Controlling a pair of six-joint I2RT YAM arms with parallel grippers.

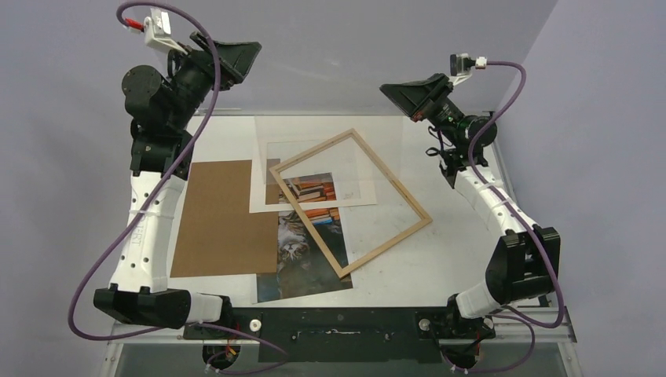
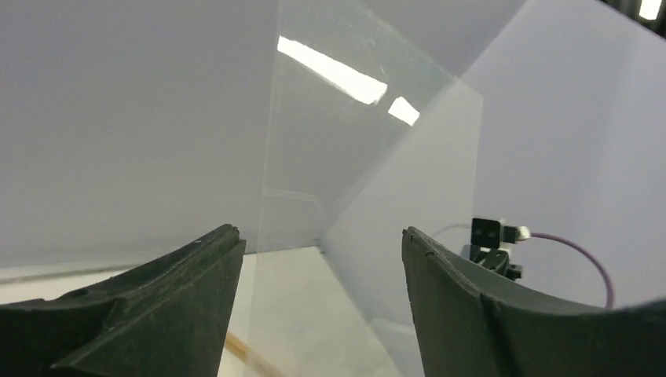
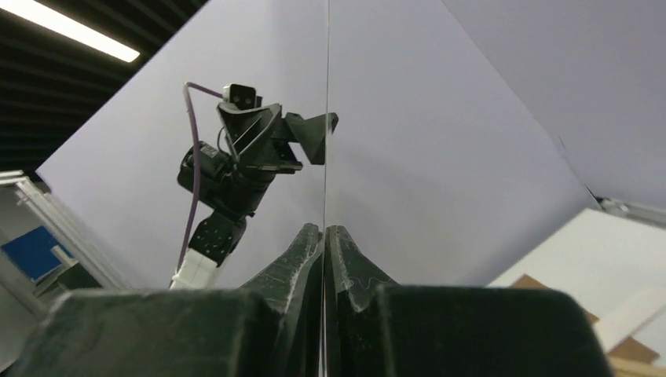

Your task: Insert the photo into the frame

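The photo [image 1: 302, 255], a cat and stacked books, lies face up on the table, partly under the white mat [image 1: 259, 188] and the frame [image 1: 391, 174]. That thin light-wood frame rests tilted across both. A clear pane [image 1: 330, 129] hangs over the back of the table. My right gripper [image 3: 323, 229] is shut on the pane's thin edge [image 3: 325, 157], high at the back right [image 1: 386, 88]. At the back left my left gripper [image 1: 253, 53] is raised, its jaws open [image 2: 322, 236] and holding nothing, the pane [image 2: 369, 181] just beyond them.
A plain brown backing board [image 1: 220, 216] lies flat left of the photo, over its left edge. The mat sits behind the photo with its rectangular opening under the frame. Grey walls close the back and right of the table.
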